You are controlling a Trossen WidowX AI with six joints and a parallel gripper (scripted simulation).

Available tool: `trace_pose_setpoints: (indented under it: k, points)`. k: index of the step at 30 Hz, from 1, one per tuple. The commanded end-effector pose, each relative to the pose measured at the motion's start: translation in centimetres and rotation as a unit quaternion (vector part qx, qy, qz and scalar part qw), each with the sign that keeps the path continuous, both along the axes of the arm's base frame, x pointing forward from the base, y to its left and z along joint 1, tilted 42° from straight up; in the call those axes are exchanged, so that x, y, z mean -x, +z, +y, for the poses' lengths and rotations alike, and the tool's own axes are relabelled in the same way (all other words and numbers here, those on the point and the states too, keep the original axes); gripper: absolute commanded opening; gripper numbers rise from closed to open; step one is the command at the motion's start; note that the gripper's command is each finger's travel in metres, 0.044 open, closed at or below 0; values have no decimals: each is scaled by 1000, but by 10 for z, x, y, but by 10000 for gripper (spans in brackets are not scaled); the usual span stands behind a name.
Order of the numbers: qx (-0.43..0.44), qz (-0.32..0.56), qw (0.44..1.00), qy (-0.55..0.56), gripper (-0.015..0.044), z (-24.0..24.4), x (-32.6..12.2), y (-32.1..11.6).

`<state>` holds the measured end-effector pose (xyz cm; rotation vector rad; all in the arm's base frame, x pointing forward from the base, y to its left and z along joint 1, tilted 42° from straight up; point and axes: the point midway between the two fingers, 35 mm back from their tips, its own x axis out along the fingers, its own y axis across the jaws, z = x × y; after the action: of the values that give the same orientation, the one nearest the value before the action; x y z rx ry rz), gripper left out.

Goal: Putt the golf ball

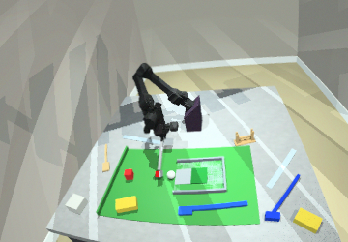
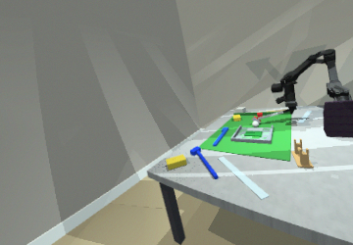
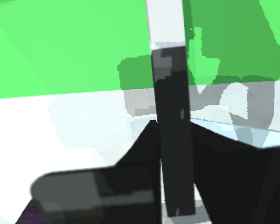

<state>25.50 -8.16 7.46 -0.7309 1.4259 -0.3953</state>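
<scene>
The red putter (image 1: 159,174) (image 3: 171,90) has a red head, a pale shaft and a dark grip. My gripper (image 1: 161,138) (image 2: 292,110) (image 3: 165,124) is shut on the dark grip, above the near-arm edge of the green mat. The shaft slopes down to the head, low at the mat, left of the golf ball in the top view. The white golf ball (image 1: 171,174) (image 2: 256,123) lies between the head and the pale ramp (image 1: 183,176), with a small gap to the head. Behind the ramp is the raised green (image 1: 199,175), inside a grey border (image 1: 225,176).
On the green mat (image 1: 242,166) are a red cube (image 1: 129,174), a yellow block (image 1: 127,204) and a blue club (image 1: 213,207). A green rail (image 1: 112,181) edges its left side. Outside stand a wooden stand (image 1: 245,137) (image 2: 303,158), a blue mallet (image 1: 286,196) and another yellow block (image 1: 307,220).
</scene>
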Motion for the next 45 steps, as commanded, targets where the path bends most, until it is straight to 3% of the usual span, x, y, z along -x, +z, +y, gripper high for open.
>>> trace_pose_setpoints:
  k: [1,14,45]
  points:
    - [6,-7,1000,-4,0,7,3,-6]
    - [4,-7,1000,-4,0,46,10,37]
    - [2,0,1000,-3,0,43,10,30]
